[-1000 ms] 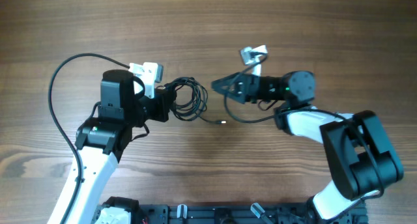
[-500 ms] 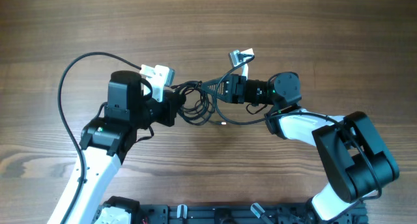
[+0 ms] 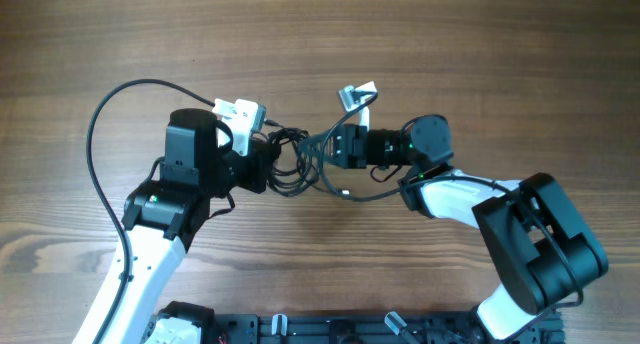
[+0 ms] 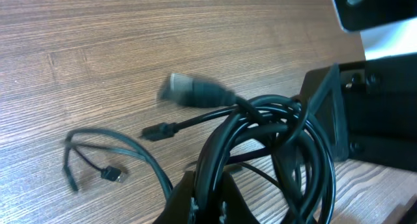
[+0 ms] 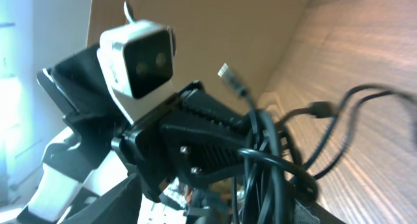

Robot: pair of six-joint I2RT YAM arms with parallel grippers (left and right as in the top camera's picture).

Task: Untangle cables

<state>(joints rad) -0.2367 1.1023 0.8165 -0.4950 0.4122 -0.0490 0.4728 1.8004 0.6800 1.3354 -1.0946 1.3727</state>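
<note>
The cables [image 3: 295,159] are thin black cords bundled in loose loops between the two grippers. My left gripper [image 3: 262,166] is shut on several strands of the bundle; in the left wrist view its fingers [image 4: 208,199] pinch the strands and the loops [image 4: 273,139] rise to the right. A blurred plug [image 4: 190,89] sticks out behind. My right gripper [image 3: 322,146] is open, with its fingers [image 5: 215,204] wide apart on either side of the loops [image 5: 273,159]. One cord trails to a small plug end [image 3: 345,192] above the table.
A loose thin cord with small plug ends [image 4: 98,160] hangs above the wood table [image 3: 420,44] left of the bundle. The left arm's thick black wire [image 3: 100,134] arcs out to the left. The right wrist camera faces the left wrist closely.
My right gripper has moved left to the bundle, and its open fingers now straddle the loops. My left gripper shifted slightly right with the cables, then held still.
</note>
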